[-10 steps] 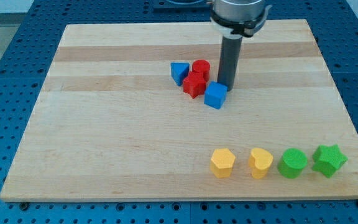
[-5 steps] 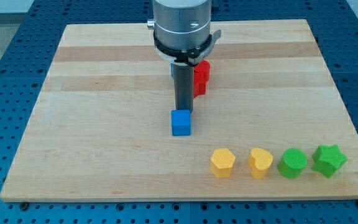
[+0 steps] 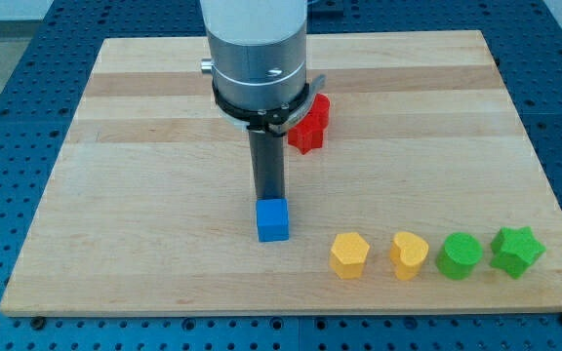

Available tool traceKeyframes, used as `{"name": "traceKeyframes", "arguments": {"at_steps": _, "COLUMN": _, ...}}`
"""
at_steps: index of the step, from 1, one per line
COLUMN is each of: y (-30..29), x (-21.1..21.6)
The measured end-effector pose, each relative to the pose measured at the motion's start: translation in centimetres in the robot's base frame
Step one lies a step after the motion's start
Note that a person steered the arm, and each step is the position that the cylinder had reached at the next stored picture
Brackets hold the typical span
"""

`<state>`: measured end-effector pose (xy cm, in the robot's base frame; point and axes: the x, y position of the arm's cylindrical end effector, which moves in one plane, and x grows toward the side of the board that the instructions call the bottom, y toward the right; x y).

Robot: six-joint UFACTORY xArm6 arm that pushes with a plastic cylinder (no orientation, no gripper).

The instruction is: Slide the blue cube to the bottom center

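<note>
The blue cube (image 3: 272, 220) sits on the wooden board (image 3: 115, 195), a little left of centre and towards the view's bottom. My tip (image 3: 267, 200) rests just above the cube's top edge and seems to touch it. The arm's wide silver body rises above the rod and hides part of the board behind it.
Two red blocks (image 3: 309, 124) sit together right of the arm, partly hidden by it. Along the view's bottom right lie a row: a yellow hexagon-like block (image 3: 349, 254), a yellow heart-like block (image 3: 409, 255), a green round block (image 3: 459, 255) and a green star (image 3: 516, 251).
My tip and the blue cube have moved down and left, from beside the red blocks towards the view's bottom. The blue triangular block seen earlier is now hidden behind the arm.
</note>
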<state>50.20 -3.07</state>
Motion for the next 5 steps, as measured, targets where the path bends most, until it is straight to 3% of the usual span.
{"name": "traceKeyframes", "arguments": {"at_steps": 5, "y": -0.1, "x": 4.2}}
